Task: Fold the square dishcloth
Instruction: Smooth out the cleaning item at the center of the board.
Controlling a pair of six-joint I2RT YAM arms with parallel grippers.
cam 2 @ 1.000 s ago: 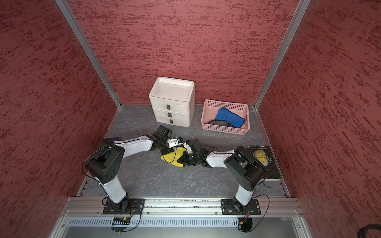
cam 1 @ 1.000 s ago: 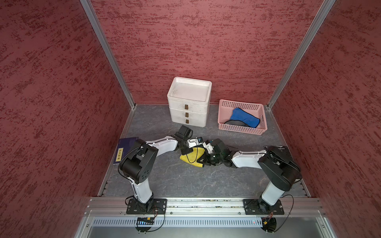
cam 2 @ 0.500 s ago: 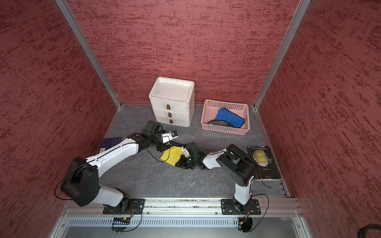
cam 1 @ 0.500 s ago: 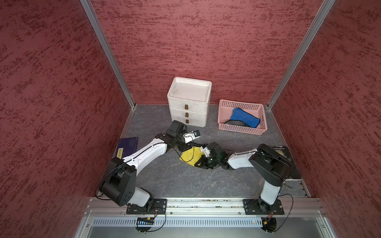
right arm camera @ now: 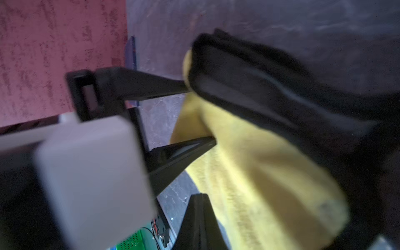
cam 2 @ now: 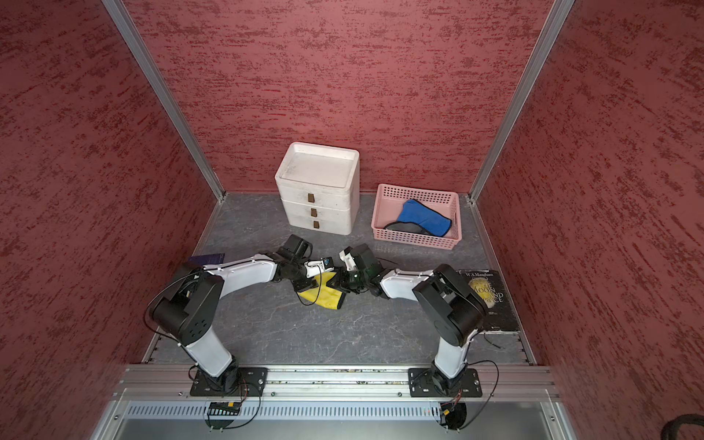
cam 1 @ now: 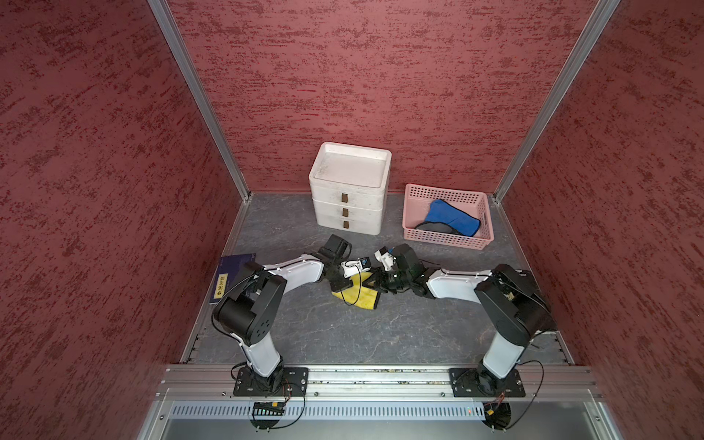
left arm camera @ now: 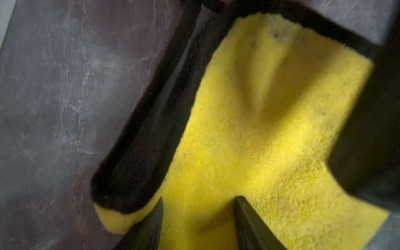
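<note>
We saw the yellow dishcloth (cam 1: 366,298) lying rumpled on the grey floor at the centre of both top views, between the two arms. The left gripper (left arm camera: 198,200) stood with its jaws apart over the cloth. The right gripper (right arm camera: 200,197) was closed just beside it; whether it pinched fabric we could not tell.

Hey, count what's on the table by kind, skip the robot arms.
Books: 2, blue book and black book.
Cloths: 2, yellow dishcloth and blue cloth.
Drawer unit: 1.
Basket: 1.
Total: 6, leaving out a dark item under the blue cloth.
</note>
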